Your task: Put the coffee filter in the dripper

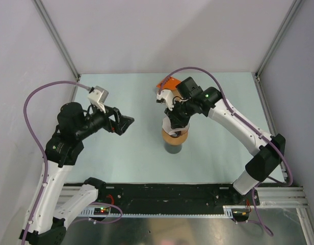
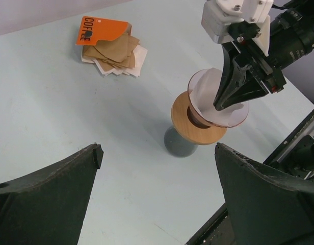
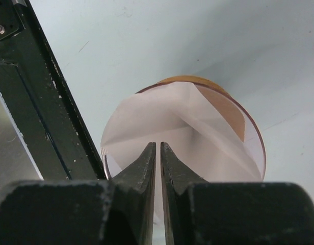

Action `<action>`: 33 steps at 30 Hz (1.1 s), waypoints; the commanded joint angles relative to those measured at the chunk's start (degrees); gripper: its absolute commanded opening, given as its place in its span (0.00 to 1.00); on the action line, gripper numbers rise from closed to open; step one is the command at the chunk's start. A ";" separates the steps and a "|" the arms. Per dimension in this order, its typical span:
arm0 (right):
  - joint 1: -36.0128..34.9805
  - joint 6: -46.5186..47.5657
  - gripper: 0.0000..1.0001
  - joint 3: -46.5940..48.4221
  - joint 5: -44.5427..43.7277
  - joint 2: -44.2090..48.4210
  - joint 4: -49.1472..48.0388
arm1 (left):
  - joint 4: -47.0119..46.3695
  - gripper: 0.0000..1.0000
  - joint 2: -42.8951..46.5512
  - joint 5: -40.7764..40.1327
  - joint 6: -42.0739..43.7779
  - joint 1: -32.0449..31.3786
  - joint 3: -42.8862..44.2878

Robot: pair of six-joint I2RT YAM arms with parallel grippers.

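We are seeing the coffee filter (image 3: 162, 117) sitting inside the clear dripper (image 3: 259, 148) atop the wooden ring (image 2: 185, 125), right gripper (image 3: 157, 145) pressing nearly closed onto the paper, whether pinching it we cannot tell, left gripper (image 1: 127, 125) hanging spread wide, holding nothing

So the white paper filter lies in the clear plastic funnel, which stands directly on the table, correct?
No. The white paper filter lies in the clear plastic funnel, which stands on a tan wooden ring atop a dark grey cup; see the left wrist view.
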State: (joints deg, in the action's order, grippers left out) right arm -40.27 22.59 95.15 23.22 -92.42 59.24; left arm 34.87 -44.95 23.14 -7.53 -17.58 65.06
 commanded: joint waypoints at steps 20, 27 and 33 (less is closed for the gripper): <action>-2.82 5.41 0.31 -6.14 -5.83 -5.35 -4.00 | -0.06 1.00 0.93 -0.77 1.23 1.19 -0.90; -2.54 4.88 0.37 -6.74 -7.86 -6.24 -5.00 | -0.04 1.00 0.45 -0.61 1.55 1.25 -0.67; -2.17 4.86 0.39 -5.50 -6.89 -5.69 -3.89 | -0.04 1.00 -0.10 -0.40 2.07 1.27 -0.34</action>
State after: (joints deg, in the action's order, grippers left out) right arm -42.52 27.66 89.06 16.21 -97.60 54.70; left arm 35.31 -44.75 22.68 -6.96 -16.80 64.45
